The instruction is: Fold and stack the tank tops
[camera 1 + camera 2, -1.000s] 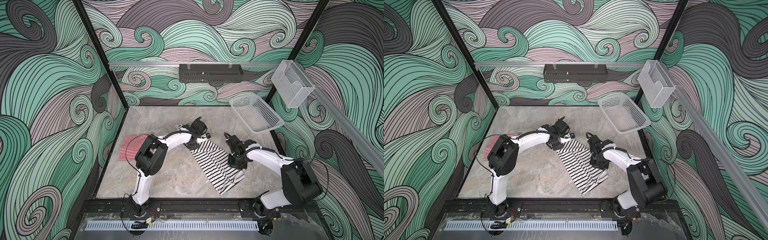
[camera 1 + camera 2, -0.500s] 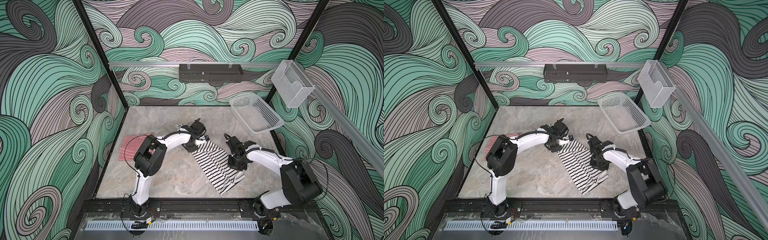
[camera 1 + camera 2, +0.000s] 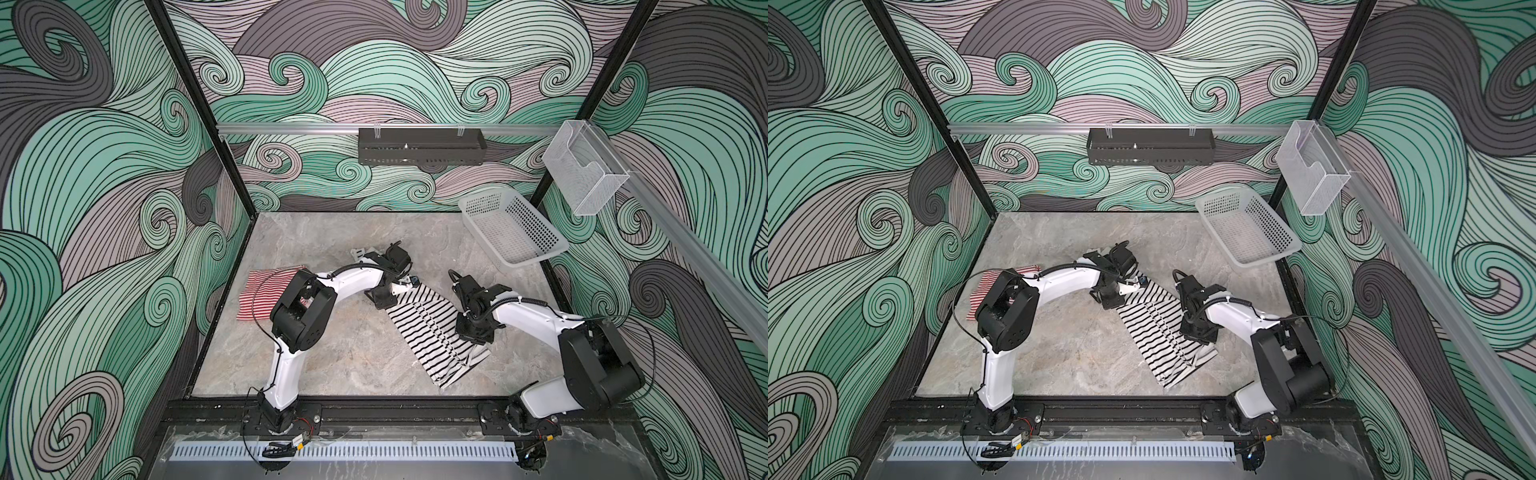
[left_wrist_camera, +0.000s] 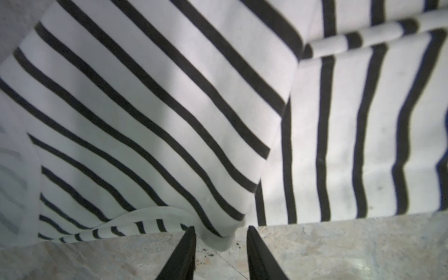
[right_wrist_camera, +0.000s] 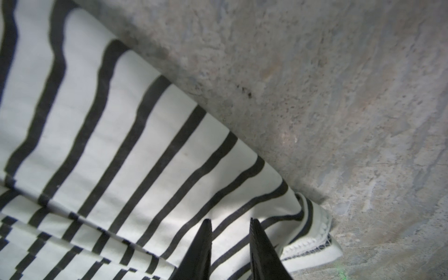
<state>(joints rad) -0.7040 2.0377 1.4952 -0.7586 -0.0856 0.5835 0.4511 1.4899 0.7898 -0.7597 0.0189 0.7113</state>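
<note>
The black-striped white tank top (image 3: 432, 328) (image 3: 1158, 332) lies folded into a long strip on the stone table, running diagonally toward the front. My left gripper (image 3: 384, 301) (image 3: 1108, 299) stands at its far corner. In the left wrist view the left gripper (image 4: 220, 232) is open, with a drooping fold of the cloth (image 4: 218, 240) between its tips. My right gripper (image 3: 473, 332) (image 3: 1198, 332) is down on the strip's right edge. In the right wrist view the right gripper (image 5: 230, 223) has its jaws apart over flat cloth. The red-striped tank top (image 3: 262, 291) (image 3: 982, 286) lies folded at the left, partly behind the left arm.
A white perforated basket (image 3: 552, 249) (image 3: 1287, 245) sits tilted at the back right corner. A clear holder (image 3: 586, 170) hangs on the right rail and a black tray (image 3: 419, 145) on the back rail. Walls close the table on three sides.
My left gripper has shifted slightly at the black-striped top's far corner and its jaws have widened a little. The right arm has shifted slightly toward the front.
</note>
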